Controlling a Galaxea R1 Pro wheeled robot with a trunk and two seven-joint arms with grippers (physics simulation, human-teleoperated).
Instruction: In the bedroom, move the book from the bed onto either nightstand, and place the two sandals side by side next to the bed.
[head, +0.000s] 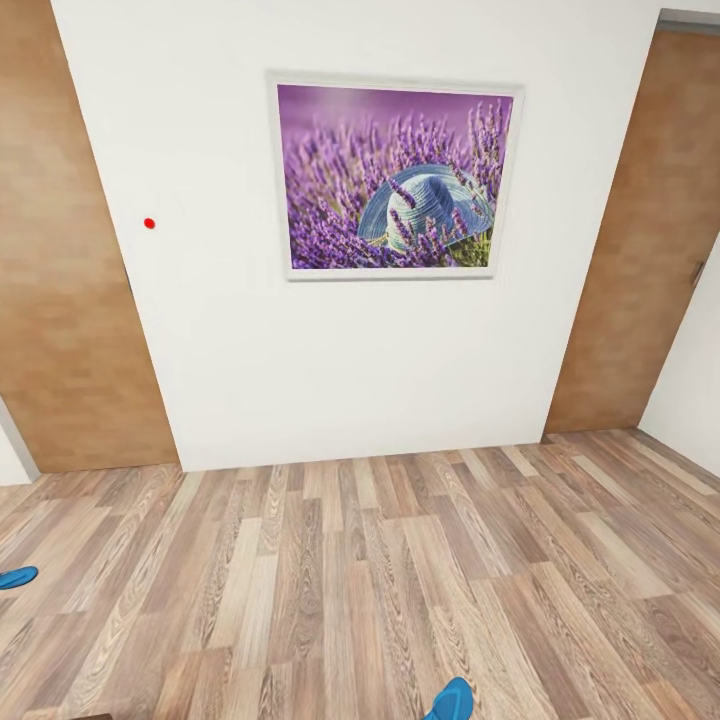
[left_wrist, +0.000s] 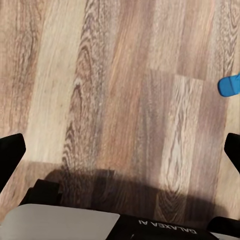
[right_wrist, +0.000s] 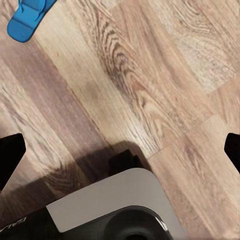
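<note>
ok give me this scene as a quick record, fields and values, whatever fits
place: white wall ahead, wood-plank floor
wall picture: framed lavender photo with a hat
doors: light-brown door at left, another at right
sandals: both on the floor, apart; one at the head view's left edge, one at its bottom edge
left gripper: open, over bare floor, holding nothing
right gripper: open, over bare floor, holding nothing
task state: sandals not yet side by side

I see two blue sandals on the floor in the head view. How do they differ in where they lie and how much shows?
The left sandal lies at the picture's left edge, farther up the floor; the right sandal lies at the bottom edge, right of centre and nearer the robot. The left one shows a flat sliver, the right one a rounded end. Both are bright blue, cropped, and lie apart on the wood-plank floor.
</note>
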